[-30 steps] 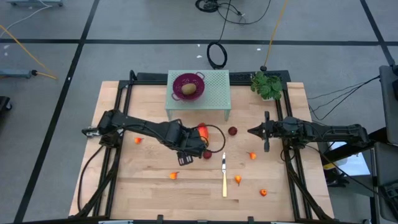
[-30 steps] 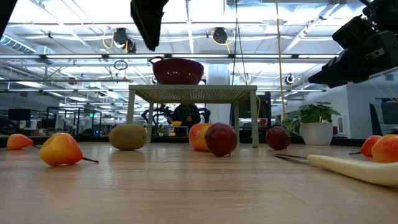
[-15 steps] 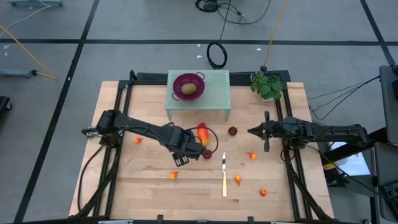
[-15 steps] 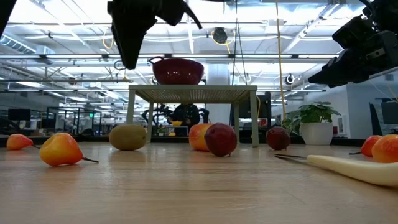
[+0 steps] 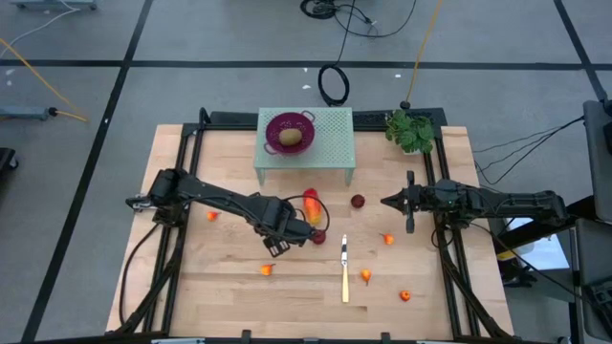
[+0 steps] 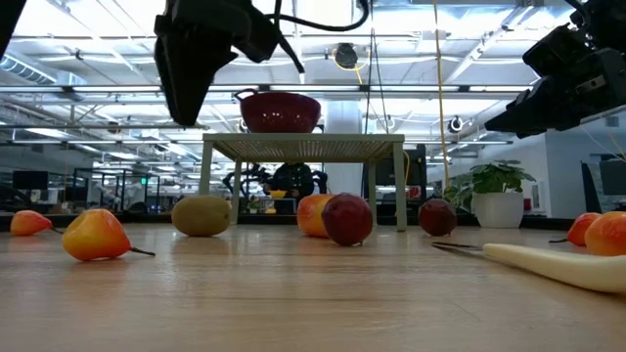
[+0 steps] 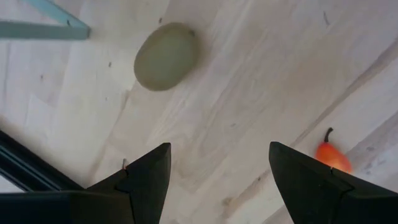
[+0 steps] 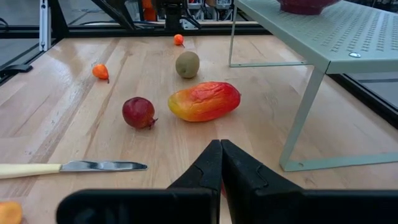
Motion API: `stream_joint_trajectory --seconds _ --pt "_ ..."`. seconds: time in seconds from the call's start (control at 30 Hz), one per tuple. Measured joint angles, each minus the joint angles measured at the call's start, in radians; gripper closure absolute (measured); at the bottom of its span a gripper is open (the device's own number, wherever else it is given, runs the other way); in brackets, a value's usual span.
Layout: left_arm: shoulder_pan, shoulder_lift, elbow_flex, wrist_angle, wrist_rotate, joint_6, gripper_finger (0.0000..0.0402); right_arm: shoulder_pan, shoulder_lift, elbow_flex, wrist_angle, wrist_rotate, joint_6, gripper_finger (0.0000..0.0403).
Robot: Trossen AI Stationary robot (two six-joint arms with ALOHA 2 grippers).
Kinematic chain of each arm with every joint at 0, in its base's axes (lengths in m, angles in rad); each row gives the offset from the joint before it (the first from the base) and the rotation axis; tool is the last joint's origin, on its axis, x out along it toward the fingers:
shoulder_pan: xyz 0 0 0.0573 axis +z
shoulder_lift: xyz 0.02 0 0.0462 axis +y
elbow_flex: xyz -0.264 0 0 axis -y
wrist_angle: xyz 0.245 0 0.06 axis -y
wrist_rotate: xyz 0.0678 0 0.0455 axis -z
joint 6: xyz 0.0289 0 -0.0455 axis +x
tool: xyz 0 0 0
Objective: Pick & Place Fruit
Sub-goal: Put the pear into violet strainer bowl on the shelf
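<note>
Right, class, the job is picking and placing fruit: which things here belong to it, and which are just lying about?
Job: brown-green oval on the table; second oval in the purple colander, likely the target; red-orange-yellow oblong; dark red balls; small orange pieces.
Lying about: knife; potted plant; green stand.

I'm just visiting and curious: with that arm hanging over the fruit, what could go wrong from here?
The left end effector is open above the table, with the kiwi off to one side, so closing now might grab nothing. The mango and pomegranate lie near the kiwi; a descending finger could knock them. Round fruit might also roll towards the knife.
</note>
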Motion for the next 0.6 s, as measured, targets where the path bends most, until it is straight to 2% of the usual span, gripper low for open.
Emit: stream_joint_trajectory --seconds 0.6 --pt "-0.041 -0.001 -0.047 0.008 0.105 -0.157 0.0131 0.0 0.0 0.0 0.0 0.0 0.0 0.0399"
